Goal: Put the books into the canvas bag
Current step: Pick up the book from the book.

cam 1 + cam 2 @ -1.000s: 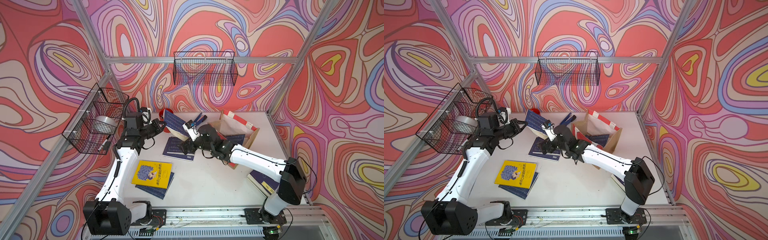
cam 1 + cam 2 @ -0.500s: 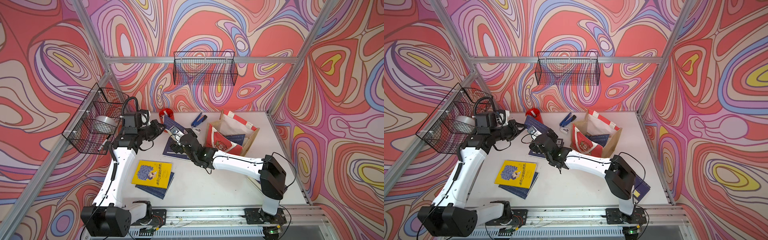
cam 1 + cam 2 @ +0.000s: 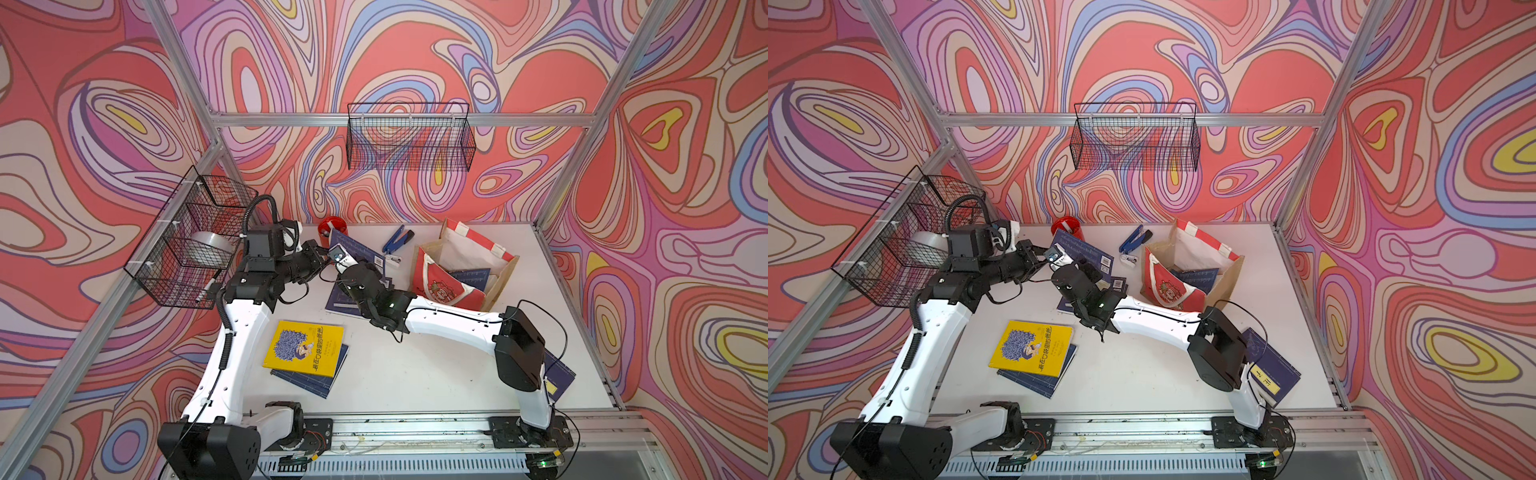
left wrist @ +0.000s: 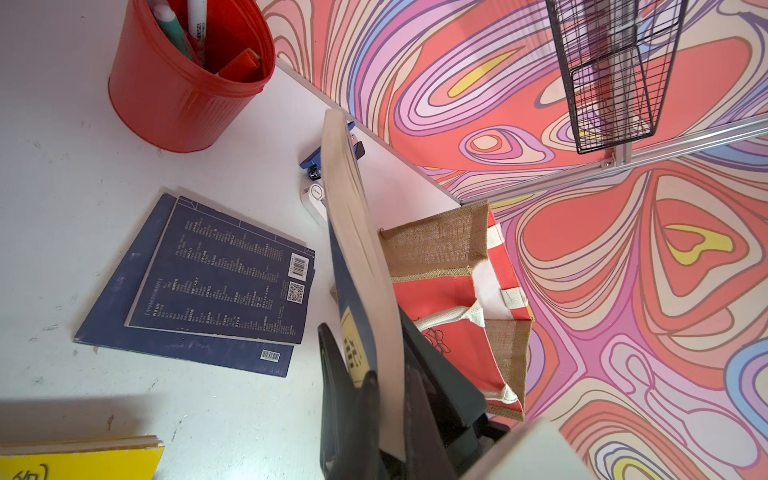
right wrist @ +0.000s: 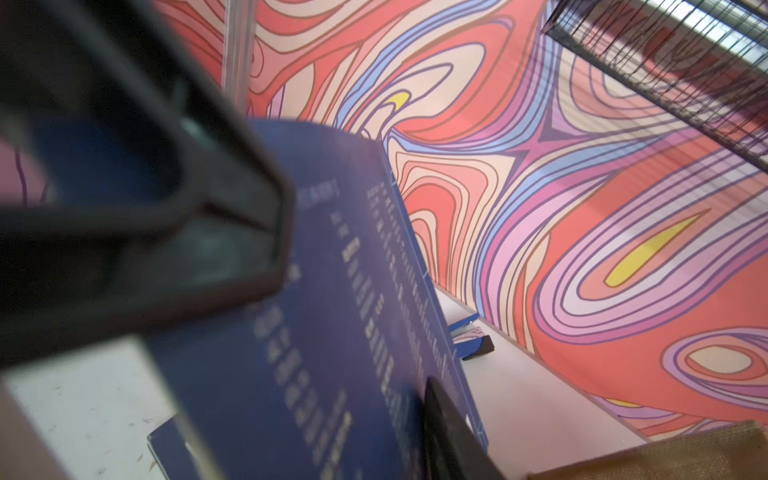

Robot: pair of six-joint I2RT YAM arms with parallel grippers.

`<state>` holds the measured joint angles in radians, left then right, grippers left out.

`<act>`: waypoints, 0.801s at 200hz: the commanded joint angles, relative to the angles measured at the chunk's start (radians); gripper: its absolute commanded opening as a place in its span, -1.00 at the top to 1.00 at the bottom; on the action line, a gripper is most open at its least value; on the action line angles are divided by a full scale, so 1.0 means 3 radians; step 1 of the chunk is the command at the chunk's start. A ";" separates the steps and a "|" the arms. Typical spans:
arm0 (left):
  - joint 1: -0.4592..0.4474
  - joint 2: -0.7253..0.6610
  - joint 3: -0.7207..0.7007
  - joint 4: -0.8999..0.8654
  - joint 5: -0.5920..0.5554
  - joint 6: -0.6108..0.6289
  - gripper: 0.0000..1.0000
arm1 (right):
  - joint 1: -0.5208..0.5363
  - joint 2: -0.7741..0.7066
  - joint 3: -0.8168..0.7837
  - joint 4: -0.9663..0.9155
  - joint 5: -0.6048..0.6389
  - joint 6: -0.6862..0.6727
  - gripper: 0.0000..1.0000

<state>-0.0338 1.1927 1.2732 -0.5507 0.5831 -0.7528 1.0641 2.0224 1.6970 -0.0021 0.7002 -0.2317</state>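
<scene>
Blue and thin, that raised book (image 3: 360, 249) is up in the air, Ben! Who holds it?
The left gripper (image 4: 368, 345), Mia. Its jaws are closed tight on one end of it, right by the yellow label. The book stands on its edge, tilted, up off the table (image 3: 415, 374).
And the right gripper (image 5: 357, 307)?
It is at the same book. One finger is on each side of the cover. That view is blurry, so I cannot tell if it squeezes the book or not.
Where is the canvas bag (image 3: 440, 286)?
It stands near the back of the table, on the right arm's side, close to the raised book. Its mouth is open and the red front sags a bit.
Is anything in it?
Yes, a packed book (image 3: 471, 276), blue too, leans inside.
Where are the other books?
The flat pair (image 4: 220, 274), both blue, lies one on top of the other in front of the red pen cup (image 4: 183, 83), beside the bag. A yellow book (image 3: 305, 347) lies on a bottom book (image 3: 316, 382) near the left arm. A corner book (image 3: 1275, 361) lies at the front of the table, partly under the right arm.
What is that by the back edge?
A small blue tool (image 3: 397, 241), between the cup and the bag.
</scene>
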 commanded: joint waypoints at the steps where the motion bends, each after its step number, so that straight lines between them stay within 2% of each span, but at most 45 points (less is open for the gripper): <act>1: -0.0015 -0.0068 0.0027 0.0081 0.0094 -0.0021 1.00 | 0.0003 -0.0057 0.0037 -0.0090 0.0071 0.0046 0.67; 11: -0.0015 -0.0068 0.0022 0.0120 0.0126 -0.0032 1.00 | 0.0000 -0.0095 0.0024 -0.0115 0.0069 0.0054 1.00; 28: -0.0015 -0.0067 0.0029 0.0185 0.0180 -0.0007 0.99 | -0.0010 -0.0219 -0.0040 -0.0178 -0.0014 0.0120 1.00; 36: -0.0013 -0.0069 0.0047 0.0213 0.0198 0.0074 0.67 | -0.0041 -0.0310 -0.0077 -0.0253 -0.0126 0.0220 1.00; 45: 0.0001 -0.0089 0.0075 0.0207 0.0191 0.0191 0.11 | -0.0126 -0.0451 -0.0153 -0.0376 -0.0361 0.0411 1.00; 49: 0.0013 -0.0097 0.0089 0.0202 0.0193 0.0252 -0.08 | -0.0191 -0.0533 -0.0192 -0.0430 -0.0507 0.0526 1.00; 54: 0.0031 -0.0109 0.0105 0.0196 0.0198 0.0333 -0.24 | -0.0302 -0.0640 -0.0253 -0.0518 -0.0832 0.0686 1.00; 61: 0.0061 -0.0110 0.0132 0.0162 0.0185 0.0450 -0.37 | -0.0501 -0.0797 -0.0361 -0.0609 -0.1367 0.0900 1.00; 82: 0.0107 -0.0096 0.0173 0.0141 0.0264 0.0722 -0.52 | -0.1126 -0.1294 -0.0804 -0.0462 -0.2863 0.1453 1.00; 100: 0.0113 -0.0071 0.0089 0.0394 0.0569 0.0712 -0.57 | -0.1527 -0.1463 -0.0877 -0.0570 -0.3786 0.1648 1.00; 113: 0.0113 -0.0055 -0.0103 0.0886 0.0957 0.0474 -0.61 | -0.1689 -0.1549 -0.0876 -0.0669 -0.4277 0.1684 1.00; 124: 0.0113 -0.0035 -0.0340 0.1629 0.1330 0.0100 -0.64 | -0.1816 -0.1598 -0.0885 -0.0675 -0.4637 0.1777 1.00; 130: 0.0113 -0.0024 -0.0518 0.2182 0.1481 -0.0235 -0.66 | -0.1874 -0.1608 -0.0889 -0.0656 -0.4797 0.1885 1.00; 138: 0.0109 0.0002 -0.0736 0.2921 0.1600 -0.0640 -0.82 | -0.1970 -0.1617 -0.0909 -0.0566 -0.5008 0.2066 1.00; 149: 0.0095 0.0065 -0.0938 0.3786 0.1697 -0.1081 -0.89 | -0.2085 -0.1636 -0.0999 -0.0301 -0.5326 0.2406 1.00; 160: 0.0046 0.0163 -0.1017 0.4257 0.1758 -0.1293 -0.91 | -0.2186 -0.1655 -0.1138 0.0132 -0.5592 0.2807 1.00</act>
<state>-0.0067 1.1992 1.0340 0.1459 0.9607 -0.8558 0.4610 1.5398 1.4208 -0.1452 -0.6441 0.3592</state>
